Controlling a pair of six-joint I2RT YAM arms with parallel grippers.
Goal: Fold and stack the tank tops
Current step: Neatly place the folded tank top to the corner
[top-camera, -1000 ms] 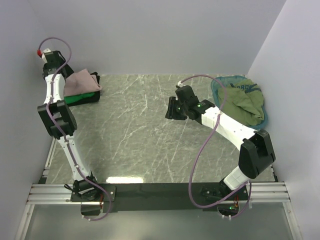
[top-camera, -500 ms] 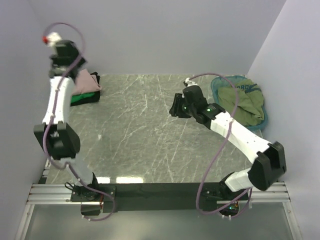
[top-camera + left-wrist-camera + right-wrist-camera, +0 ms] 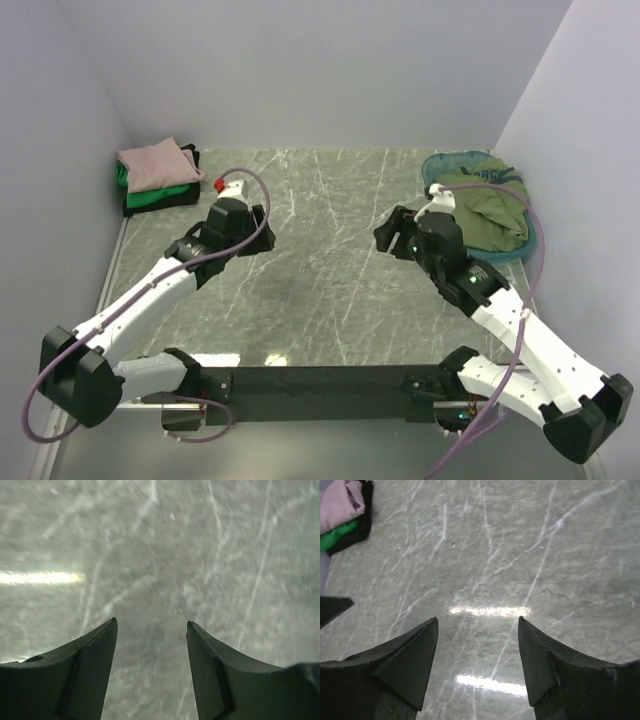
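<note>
Far-left corner of marble table: stack of folded tank tops, dusty pink over bright green over black.
Mid-left: left gripper above bare marble, fingers spread, nothing between.
Mid-right: right gripper spread wide, empty.
Far right: teal oval basket holds olive green tank top, crumpled, unfolded.
Likely step: fetching last top. Next move calls for right arm reaching into basket, pinching cloth, drawing it onto table.

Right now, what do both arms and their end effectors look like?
Left arm and right arm: white link shells, black joints and bases, a mauve cable looping along each. A red cap sits on the left cable by the wrist. Left end effector and right end effector: two dark, wedge-shaped fingers each.
</note>
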